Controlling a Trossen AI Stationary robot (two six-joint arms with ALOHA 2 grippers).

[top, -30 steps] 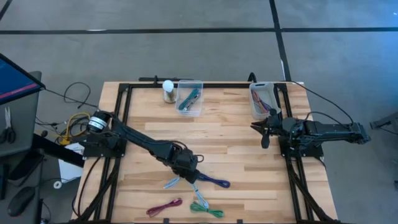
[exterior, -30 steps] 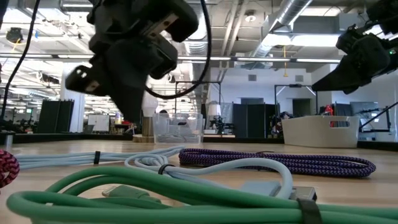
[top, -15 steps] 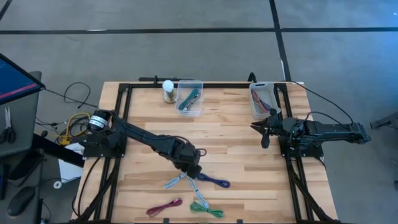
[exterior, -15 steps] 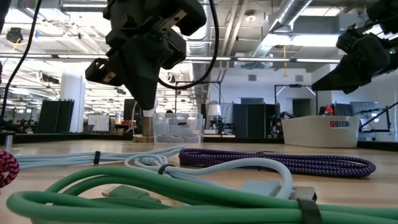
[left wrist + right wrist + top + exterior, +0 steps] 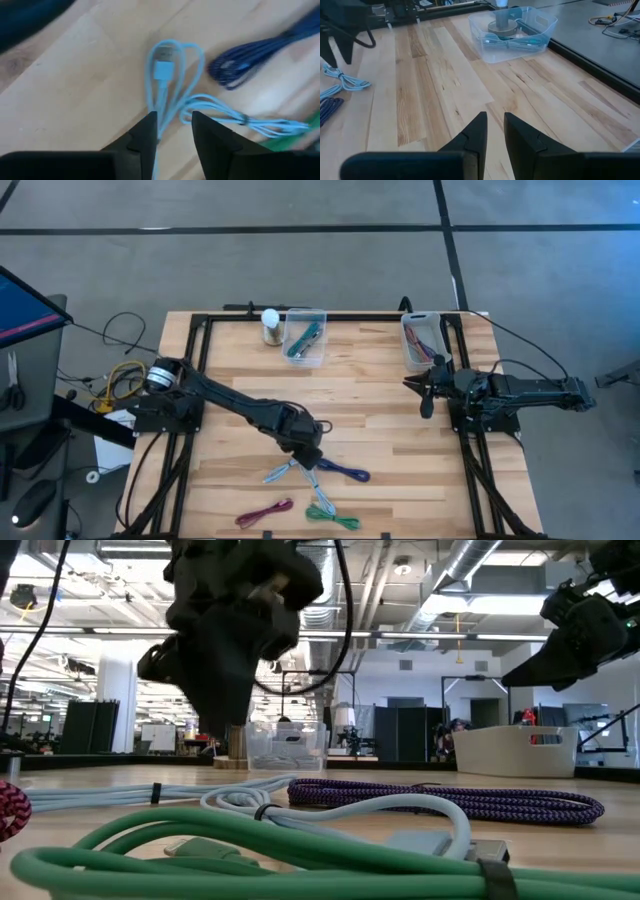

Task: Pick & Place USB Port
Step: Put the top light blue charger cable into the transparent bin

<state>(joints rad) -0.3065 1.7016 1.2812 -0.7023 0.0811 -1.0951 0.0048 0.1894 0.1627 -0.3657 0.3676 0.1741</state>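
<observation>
Down near the front of the counter [image 5: 400, 395], the left claw [image 5: 305, 460] hangs just above the light blue USB cable [image 5: 172, 95], its fingers [image 5: 145, 137] spread a little with a strand of the cable showing between them. Just beside that cable lie a dark blue cable [image 5: 345, 472], a green cable [image 5: 330, 515] and a maroon cable [image 5: 265, 512]. Well apart, the right claw [image 5: 425, 388] waits by the white bin [image 5: 418, 340], fingers narrowly parted and holding nothing. A clear bin [image 5: 305, 337] sits at the far edge.
</observation>
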